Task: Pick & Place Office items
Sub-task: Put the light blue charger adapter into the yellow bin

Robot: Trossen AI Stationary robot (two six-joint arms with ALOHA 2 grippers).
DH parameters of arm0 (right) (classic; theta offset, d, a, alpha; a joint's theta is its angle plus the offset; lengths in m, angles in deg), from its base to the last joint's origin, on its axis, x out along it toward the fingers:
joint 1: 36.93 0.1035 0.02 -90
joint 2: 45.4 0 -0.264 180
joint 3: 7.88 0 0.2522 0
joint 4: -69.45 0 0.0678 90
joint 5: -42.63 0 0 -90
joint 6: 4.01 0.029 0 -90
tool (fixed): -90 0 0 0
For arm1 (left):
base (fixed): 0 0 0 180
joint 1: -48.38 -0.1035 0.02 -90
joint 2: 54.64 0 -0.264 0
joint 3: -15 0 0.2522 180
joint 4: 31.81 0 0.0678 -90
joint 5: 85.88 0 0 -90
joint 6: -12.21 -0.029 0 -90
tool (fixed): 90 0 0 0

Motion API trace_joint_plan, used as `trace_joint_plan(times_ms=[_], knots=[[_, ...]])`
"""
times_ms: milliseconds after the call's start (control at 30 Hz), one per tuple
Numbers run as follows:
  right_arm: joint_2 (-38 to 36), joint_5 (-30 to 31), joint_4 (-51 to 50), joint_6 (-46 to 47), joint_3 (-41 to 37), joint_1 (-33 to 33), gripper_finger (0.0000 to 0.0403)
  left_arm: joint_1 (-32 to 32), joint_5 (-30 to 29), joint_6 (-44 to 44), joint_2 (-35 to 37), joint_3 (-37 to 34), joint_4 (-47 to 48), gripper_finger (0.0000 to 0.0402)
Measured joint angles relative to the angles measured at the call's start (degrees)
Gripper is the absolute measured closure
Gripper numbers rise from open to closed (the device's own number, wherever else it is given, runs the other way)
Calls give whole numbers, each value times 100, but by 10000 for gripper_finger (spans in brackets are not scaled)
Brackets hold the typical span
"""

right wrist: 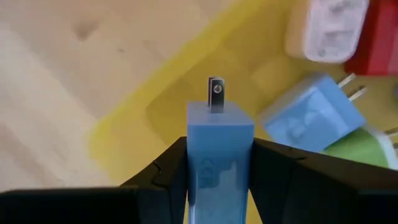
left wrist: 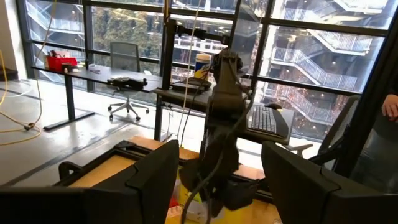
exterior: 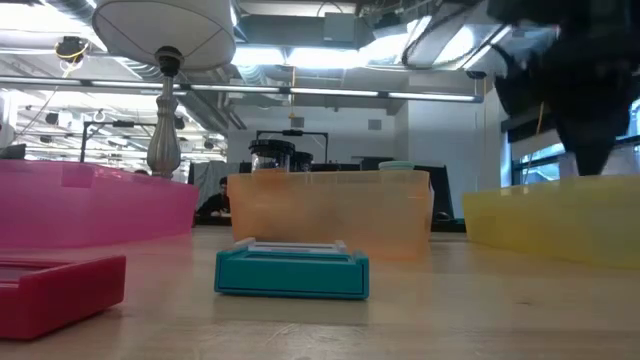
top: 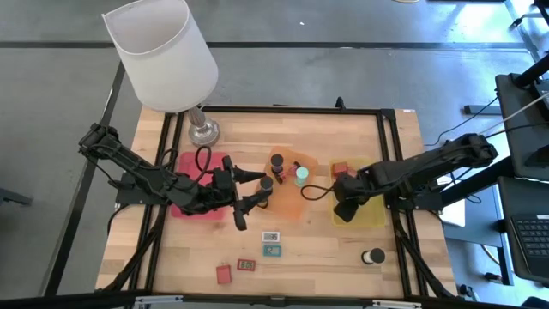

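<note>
One blue plug (right wrist: pixel 219 149) clamped in right claw (right wrist: pixel 219 163), above yellow tray (right wrist: pixel 134 118); left claw (top: pixel 250 196) apart.

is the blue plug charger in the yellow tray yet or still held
Held, not in the tray. The right gripper is shut on the blue plug charger, its prong pointing out over the yellow tray.
</note>
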Motion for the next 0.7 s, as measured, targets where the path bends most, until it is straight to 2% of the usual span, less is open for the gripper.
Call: trace_joint_plan(times_ms=[267,700], knots=[[0,384,968,879,-640,-2,276,-6,0,-10,-2,0,2,176],[0,827,1149,1399,-845,-2,267,-6,0,-15,-2,0,16,175]])
